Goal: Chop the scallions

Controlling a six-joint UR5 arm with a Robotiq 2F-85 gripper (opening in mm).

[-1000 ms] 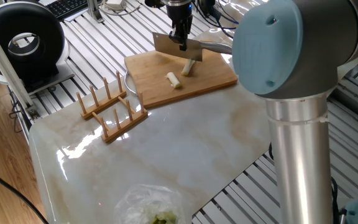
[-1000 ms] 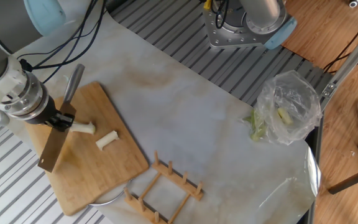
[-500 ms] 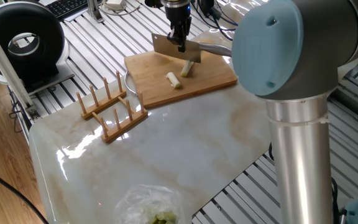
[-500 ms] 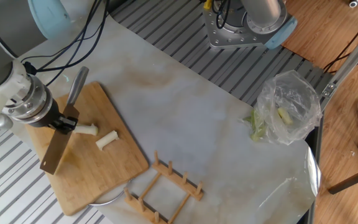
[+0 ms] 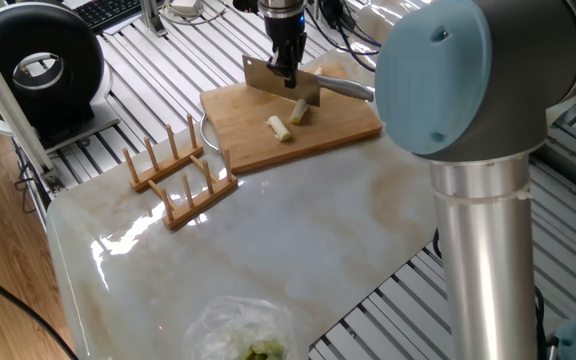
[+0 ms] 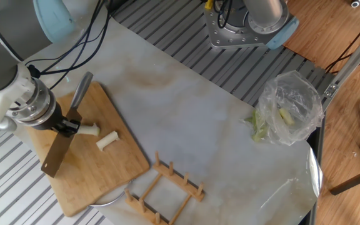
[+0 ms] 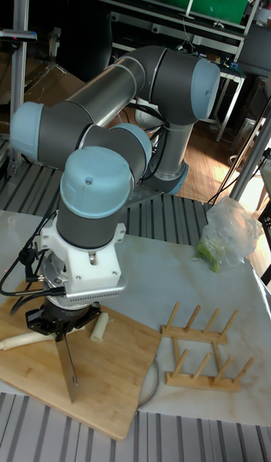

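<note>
Here the cleaver (image 6: 60,149) is clamped in the gripper (image 6: 66,124) fingers above the cutting board (image 6: 86,164). One scallion piece (image 6: 107,140) lies beside the blade, another (image 6: 87,130) seemingly beneath it. The edge should be kept square, dropped straight.

grey arm (image 7: 113,93), pale blue joint caps.

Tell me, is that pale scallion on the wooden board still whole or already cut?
Already cut: two pale cream scallion pieces lie apart on the rectangular bamboo cutting board, one beside the steel cleaver gripped by the end effector.
</note>
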